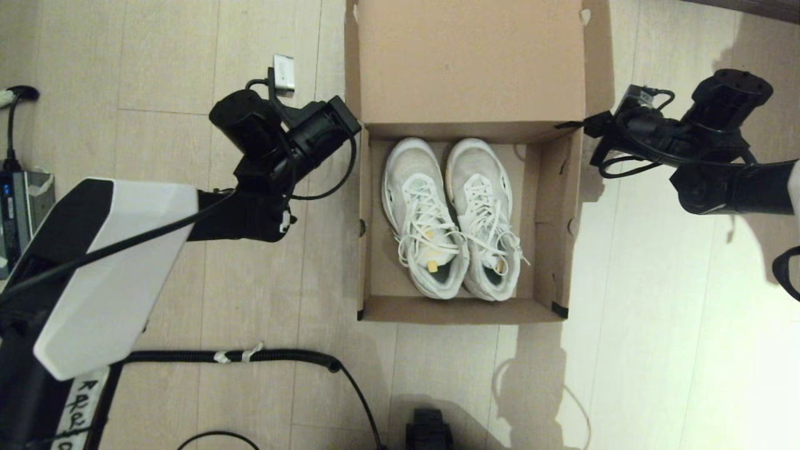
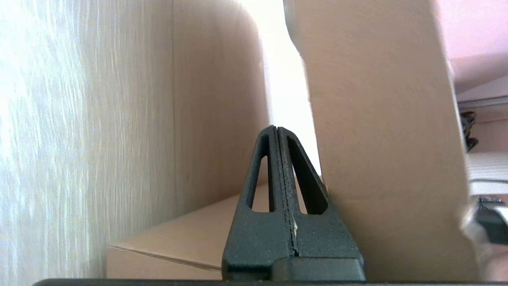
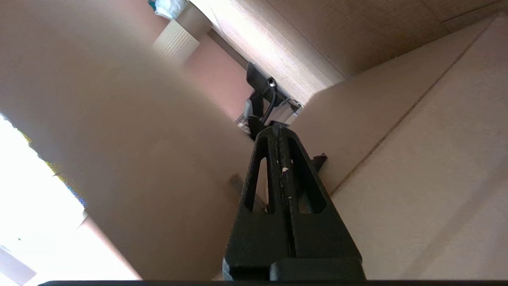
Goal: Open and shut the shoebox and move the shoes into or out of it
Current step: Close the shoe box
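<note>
The brown shoebox (image 1: 462, 310) stands open on the floor, its lid flap (image 1: 469, 56) raised at the far side. Two white sneakers (image 1: 425, 219) (image 1: 486, 215) lie side by side inside, toes toward the lid. My left gripper (image 1: 356, 128) sits at the box's far left corner, where the lid meets the wall. In the left wrist view this gripper (image 2: 276, 133) is shut on nothing, beside the lid's side flap (image 2: 381, 139). My right gripper (image 1: 580, 124) is at the far right corner. It is also shut (image 3: 276, 129), between the lid flap (image 3: 119, 139) and the box wall (image 3: 416, 167).
A black corrugated cable (image 1: 250, 356) runs across the wood floor in front of the box. A grey device (image 1: 19, 206) with cords sits at the left edge. A small white camera is mounted on my left gripper. A black part (image 1: 428, 432) shows at the bottom.
</note>
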### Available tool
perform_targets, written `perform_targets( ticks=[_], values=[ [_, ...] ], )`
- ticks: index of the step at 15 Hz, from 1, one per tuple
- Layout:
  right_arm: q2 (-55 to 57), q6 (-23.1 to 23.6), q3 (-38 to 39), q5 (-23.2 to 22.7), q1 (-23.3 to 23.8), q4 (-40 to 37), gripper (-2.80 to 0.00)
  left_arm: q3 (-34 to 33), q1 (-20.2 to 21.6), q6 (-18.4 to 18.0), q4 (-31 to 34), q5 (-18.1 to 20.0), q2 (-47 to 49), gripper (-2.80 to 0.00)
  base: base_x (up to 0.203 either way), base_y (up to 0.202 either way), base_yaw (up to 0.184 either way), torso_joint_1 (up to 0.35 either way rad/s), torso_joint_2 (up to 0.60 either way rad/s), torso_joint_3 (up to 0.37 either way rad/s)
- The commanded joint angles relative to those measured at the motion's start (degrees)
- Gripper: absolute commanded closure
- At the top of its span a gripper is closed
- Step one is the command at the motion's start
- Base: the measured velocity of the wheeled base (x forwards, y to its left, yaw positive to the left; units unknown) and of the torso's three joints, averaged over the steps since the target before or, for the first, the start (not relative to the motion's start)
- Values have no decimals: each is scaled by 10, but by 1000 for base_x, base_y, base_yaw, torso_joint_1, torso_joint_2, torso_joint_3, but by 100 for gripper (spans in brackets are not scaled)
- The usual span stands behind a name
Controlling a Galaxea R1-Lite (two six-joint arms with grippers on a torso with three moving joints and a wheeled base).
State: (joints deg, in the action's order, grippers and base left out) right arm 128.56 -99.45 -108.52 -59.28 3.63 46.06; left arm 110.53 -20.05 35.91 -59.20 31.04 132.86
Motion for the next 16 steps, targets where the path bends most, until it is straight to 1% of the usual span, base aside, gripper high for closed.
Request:
perform_targets(
  ticks=[1,5,7,10,16],
  values=[
    [1,-6,0,-3,0,3,0,-1,-2,2,-4,3,-20,0,0,0,0,0,0,0],
    [1,-6,-7,-1,-1,3,0,-1,-2,2,-15,4,-30,0,0,0,0,0,0,0],
    [1,-6,-13,0,0,3,0,-1,-3,2,-15,16,-30,0,0,0,0,0,0,0],
    [-1,-5,-28,-1,-1,-1,0,-1,-17,2,-15,23,-23,0,0,0,0,0,0,0],
    [-39,-7,-29,-16,-1,-2,0,-1,-24,2,-14,29,-23,0,0,0,0,0,0,0]
  ],
)
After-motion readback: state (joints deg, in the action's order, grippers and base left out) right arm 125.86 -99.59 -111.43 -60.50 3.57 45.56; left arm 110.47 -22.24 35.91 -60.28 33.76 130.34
